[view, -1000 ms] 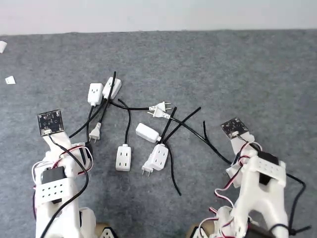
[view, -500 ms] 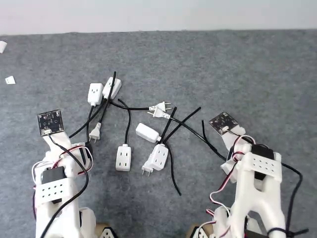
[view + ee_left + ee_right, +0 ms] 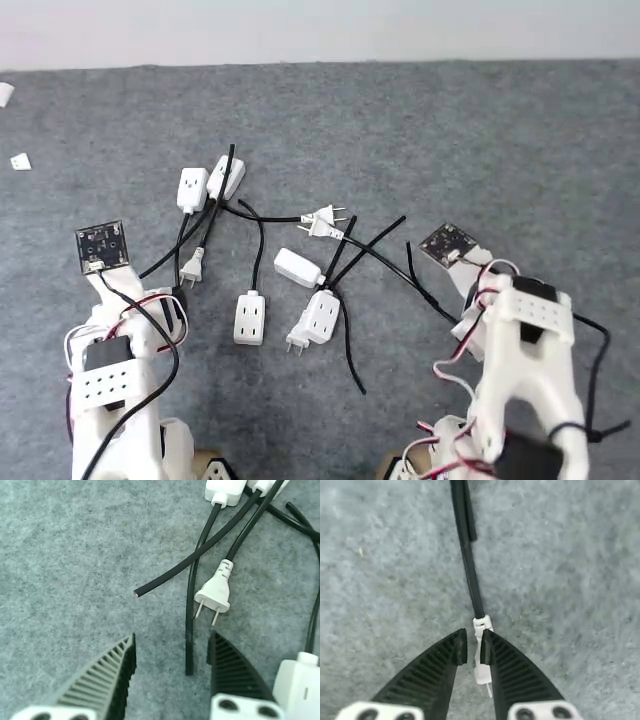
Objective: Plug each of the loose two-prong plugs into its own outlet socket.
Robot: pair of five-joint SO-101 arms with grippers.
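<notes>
Step in hand looks like pick-up. Neither arm has a plug at a socket yet.

Right end effector (image 3: pixel 473 645): drawn almost together on the neck of a thin plug (image 3: pixel 480 626) that ends a black cord (image 3: pixel 470 575). A sliver of gap shows on one side, so the hold reads as light. This plug lies low on the surface (image 3: pixel 520 150).

Left end effector (image 3: pixel 171 642): part open, holding nothing, astride a cut cord end (image 3: pixel 188 650). A flat plug (image 3: pixel 215 591) lies just ahead beside that cord, prongs pointing back toward the jaws.

Next move, as judged: firm up the right-hand pinch, lift the thin plug clear, then turn its prongs toward a free socket. The nearest candidates are the outlet block (image 3: pixel 249 318) with slots facing up and the angled block (image 3: pixel 322 315). A third plug (image 3: pixel 297 338) sits against the angled block, and whether it is seated cannot be told. The black cord passes under others, so it may drag them.

Room: crossing cords crowd the middle. A far block (image 3: pixel 192 188) and its twin (image 3: pixel 226 177) lie touching, beyond the left arm. Bare surface spreads beyond the right arm and toward the far edge, well apart from the tangle.
</notes>
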